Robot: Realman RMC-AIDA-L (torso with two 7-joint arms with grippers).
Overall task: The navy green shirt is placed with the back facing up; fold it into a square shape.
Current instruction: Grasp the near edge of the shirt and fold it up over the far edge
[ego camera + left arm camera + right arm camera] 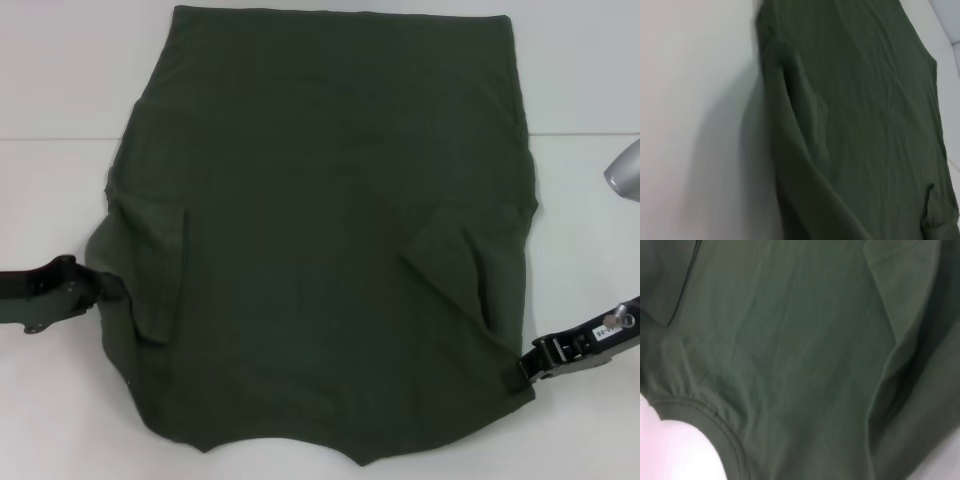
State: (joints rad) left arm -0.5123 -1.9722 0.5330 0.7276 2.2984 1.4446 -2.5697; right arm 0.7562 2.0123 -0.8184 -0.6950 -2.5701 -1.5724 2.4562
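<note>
The navy green shirt (pixel 330 230) lies spread flat on the white table (pixel 60 80), plain side up, neckline toward me and hem at the far edge. Both short sleeves are folded inward onto the body. My left gripper (pixel 112 288) sits at the shirt's left edge beside the folded sleeve, touching the cloth. My right gripper (pixel 527 366) is at the shirt's right edge near the shoulder, its tip over the cloth. The left wrist view shows the shirt (pixel 865 125) edge slightly raised off the table. In the right wrist view the shirt (pixel 790 350) fills the picture, with its collar rim (pixel 715 415) visible.
Bare white table surrounds the shirt on the left, right and far sides. A grey part of the right arm (pixel 625 170) shows at the right edge of the head view.
</note>
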